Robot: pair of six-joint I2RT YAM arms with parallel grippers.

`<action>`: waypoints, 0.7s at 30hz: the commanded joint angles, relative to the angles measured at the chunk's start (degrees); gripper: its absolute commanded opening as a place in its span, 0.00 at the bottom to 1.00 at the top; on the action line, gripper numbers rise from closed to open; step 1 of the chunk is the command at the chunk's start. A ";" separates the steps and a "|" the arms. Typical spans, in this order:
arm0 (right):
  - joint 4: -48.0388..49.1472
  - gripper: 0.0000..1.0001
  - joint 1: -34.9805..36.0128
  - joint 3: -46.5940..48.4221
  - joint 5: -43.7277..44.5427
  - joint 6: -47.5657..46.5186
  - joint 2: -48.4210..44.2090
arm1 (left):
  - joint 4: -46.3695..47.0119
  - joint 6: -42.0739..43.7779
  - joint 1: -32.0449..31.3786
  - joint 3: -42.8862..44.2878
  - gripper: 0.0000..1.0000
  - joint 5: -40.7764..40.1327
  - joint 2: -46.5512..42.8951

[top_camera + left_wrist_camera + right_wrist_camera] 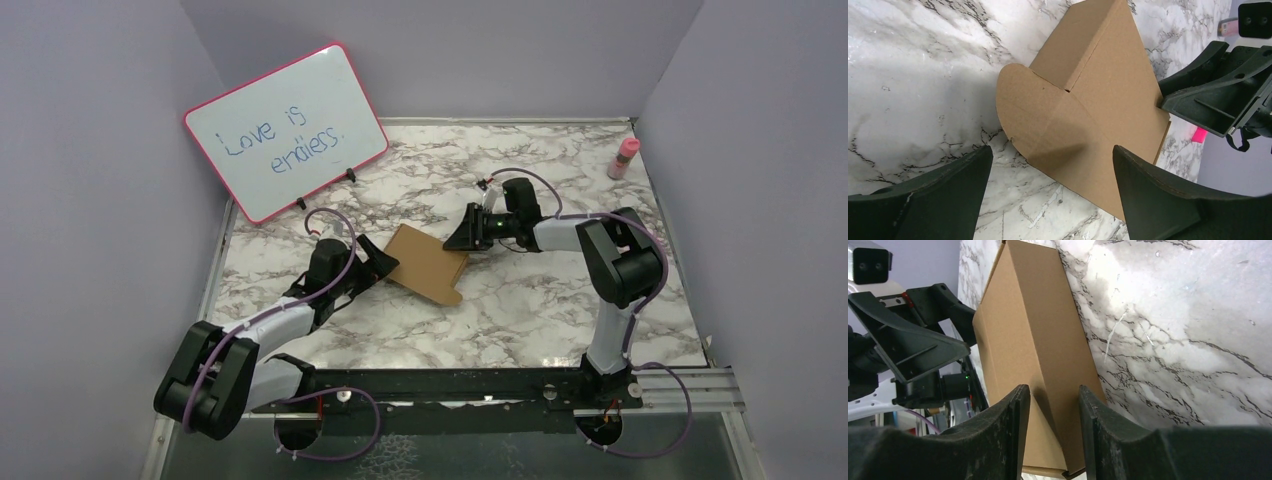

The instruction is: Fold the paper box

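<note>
Brown paper box [1098, 95] — left tool [1053, 152] apart; right wrist shows right tool [1050, 390] straddling it, grip unclear.

A robotics lab test cell: a left arm [285, 322] and a right arm [612, 262] are bolted to a black rail [450, 385] at the near edge of a marble-patterned tabletop [560, 310]. Plain lavender partition walls [90, 200] close it in on three sides, and a pink-framed whiteboard [285, 130] with a handwritten line stands propped far left.
</note>
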 commanded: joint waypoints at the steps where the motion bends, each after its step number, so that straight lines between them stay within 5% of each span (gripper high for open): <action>1: 2.93 0.46 0.01 0.38 -2.29 2.28 0.04 | 2.63 -0.83 -0.24 0.12 0.89 -0.67 1.10; 21: 7.09 0.28 -2.04 -1.55 -5.19 8.50 6.17 | 3.14 -2.09 -0.24 1.59 0.88 0.28 -0.04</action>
